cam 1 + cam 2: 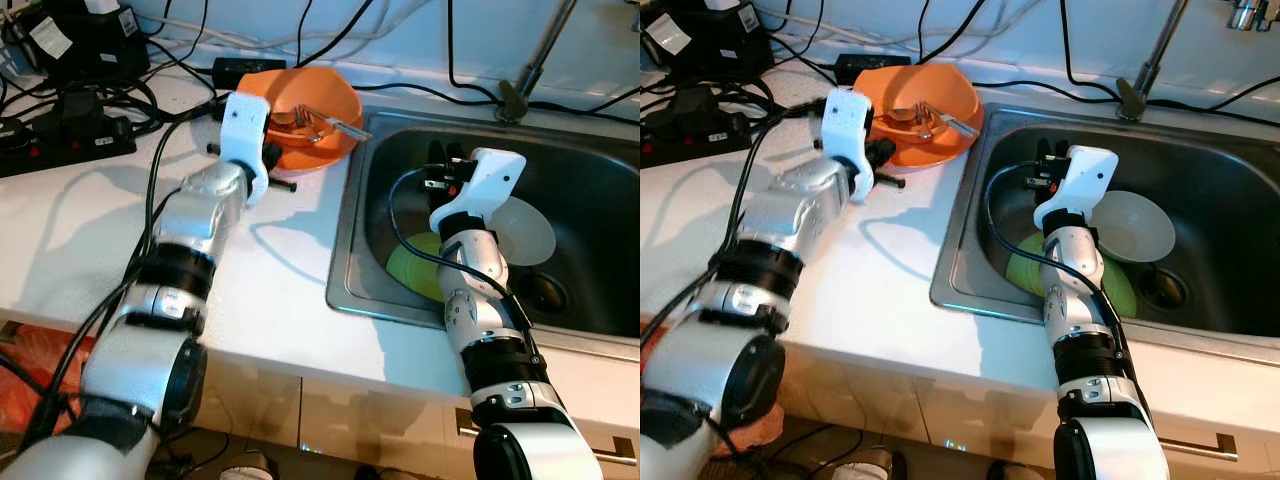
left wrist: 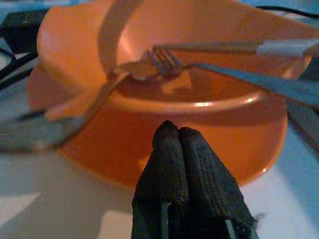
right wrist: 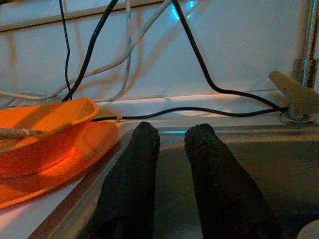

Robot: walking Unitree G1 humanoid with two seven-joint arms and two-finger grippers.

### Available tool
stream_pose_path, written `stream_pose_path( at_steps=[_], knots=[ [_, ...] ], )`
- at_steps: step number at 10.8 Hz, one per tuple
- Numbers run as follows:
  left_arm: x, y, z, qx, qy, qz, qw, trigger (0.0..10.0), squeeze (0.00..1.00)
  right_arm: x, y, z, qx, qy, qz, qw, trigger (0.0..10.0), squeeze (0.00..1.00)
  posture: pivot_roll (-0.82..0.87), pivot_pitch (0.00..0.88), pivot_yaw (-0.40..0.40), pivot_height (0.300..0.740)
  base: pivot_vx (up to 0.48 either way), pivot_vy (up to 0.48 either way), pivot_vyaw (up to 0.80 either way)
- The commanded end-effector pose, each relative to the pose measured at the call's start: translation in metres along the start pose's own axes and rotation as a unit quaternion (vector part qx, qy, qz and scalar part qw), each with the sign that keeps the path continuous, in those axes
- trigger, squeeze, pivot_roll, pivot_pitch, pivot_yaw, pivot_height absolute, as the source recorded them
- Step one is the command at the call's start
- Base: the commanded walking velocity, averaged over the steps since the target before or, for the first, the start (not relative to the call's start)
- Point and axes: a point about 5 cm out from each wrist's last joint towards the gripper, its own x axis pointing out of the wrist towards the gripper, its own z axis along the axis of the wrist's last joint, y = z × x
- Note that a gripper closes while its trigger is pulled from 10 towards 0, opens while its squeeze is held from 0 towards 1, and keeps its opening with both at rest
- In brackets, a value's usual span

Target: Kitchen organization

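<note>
Left hand (image 2: 179, 144): fingers pressed together, holding nothing, poised just in front of the orange bowl (image 1: 320, 105), low against its outer wall. The bowl stands on an orange plate (image 2: 259, 144) on the white worktop (image 1: 100, 220), at about 10 o'clock from the sink (image 1: 590, 200). Inside the bowl lie a fork (image 2: 164, 59) and a spoon (image 2: 132, 69), their handles overhanging the rim.

Right hand (image 3: 172, 149): fingers slightly parted, empty, held over the sink's far-left corner. Below and behind it in the basin lie a green plate (image 1: 1025, 270) and a white plate (image 1: 1140, 225).

Risk, as judged: with its fingers together, the left hand could only push the bowl, sliding it toward the cables (image 1: 70, 100) at 9 o'clock or tipping the loose cutlery out.
</note>
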Motion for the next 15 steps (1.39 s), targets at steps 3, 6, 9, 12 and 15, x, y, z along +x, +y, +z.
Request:
stream_pose_path(
  at_steps=[3,6,9,12,15],
  knots=[
    [0.006,-0.002,0.004,0.003,0.002,-0.001,1.000,10.0,0.00,0.000,0.000,0.002,0.005,-0.004,-0.005,1.000,10.0,0.00,0.21,0.100,0.008,0.740,0.000,0.000,0.00],
    [0.011,-0.003,-0.004,-0.006,0.012,-0.005,1.000,10.0,0.00,-0.003,0.000,0.001,0.006,-0.005,-0.008,1.000,10.0,0.00,0.19,0.107,0.020,0.740,0.000,0.000,0.00],
    [0.014,-0.006,-0.005,-0.014,0.016,-0.007,1.000,10.0,0.00,-0.006,-0.002,0.000,0.006,-0.004,-0.012,1.000,10.0,0.00,0.17,0.116,0.022,0.740,0.000,0.000,0.00],
    [0.016,-0.008,0.001,-0.037,0.004,-0.010,0.999,10.0,0.00,-0.007,-0.001,-0.001,0.006,0.000,-0.009,1.000,10.0,0.00,0.17,0.105,0.018,0.740,0.000,0.000,0.00],
    [0.016,-0.008,-0.010,-0.043,0.034,-0.010,0.998,10.0,0.00,-0.007,-0.001,0.000,0.005,0.000,-0.007,1.000,10.0,0.00,0.17,0.101,0.021,0.740,0.000,0.000,0.00]
  ],
)
